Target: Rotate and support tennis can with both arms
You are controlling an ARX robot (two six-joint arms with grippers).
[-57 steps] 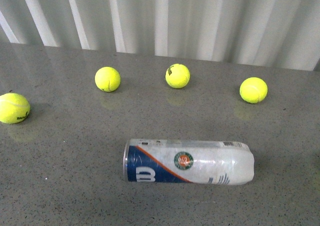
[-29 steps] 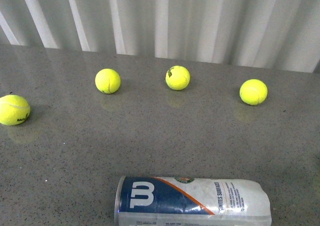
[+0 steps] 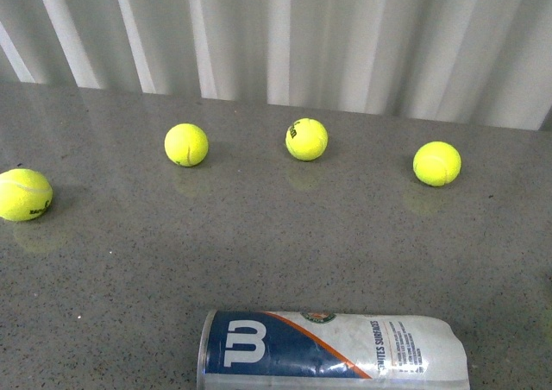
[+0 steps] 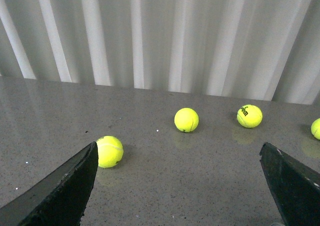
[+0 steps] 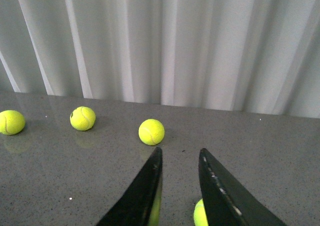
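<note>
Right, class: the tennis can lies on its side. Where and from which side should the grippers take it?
Likely across its round body, one grip near each end, coming down from above. The tennis can lies on its side, long axis left to right, so jaws straddling it stop it rolling. The wide-open left gripper suits the navy end, the right gripper the clear end.
</note>
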